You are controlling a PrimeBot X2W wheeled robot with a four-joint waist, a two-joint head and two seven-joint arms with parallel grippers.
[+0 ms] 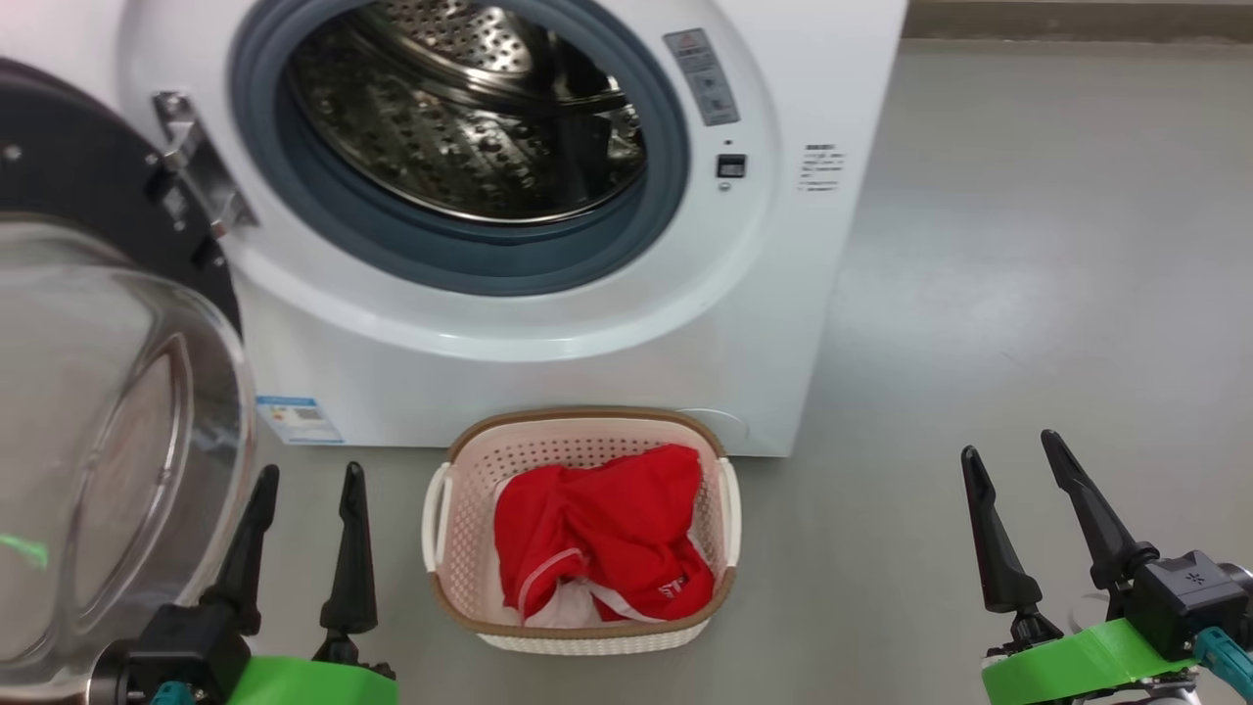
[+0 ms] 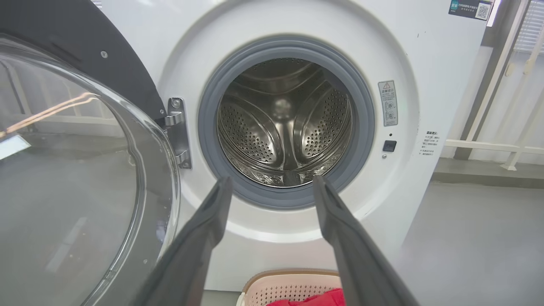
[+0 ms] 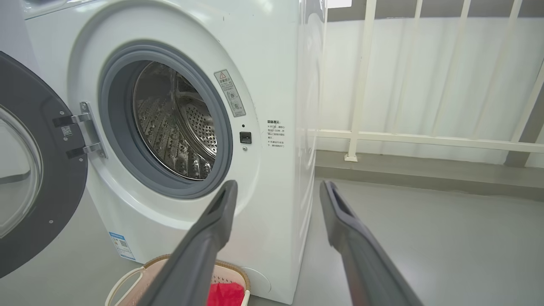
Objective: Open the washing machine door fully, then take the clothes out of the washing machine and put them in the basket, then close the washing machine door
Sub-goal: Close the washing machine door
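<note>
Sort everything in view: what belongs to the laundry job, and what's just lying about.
Job:
washing machine, drum looks empty
washing machine door, swung open
basket, before the machine
clothes, red, inside it
left hand, right hand, both open

Just there:
white railing
blue label
warning sticker

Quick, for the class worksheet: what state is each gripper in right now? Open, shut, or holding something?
Left gripper: open, holding nothing.
Right gripper: open, holding nothing.
</note>
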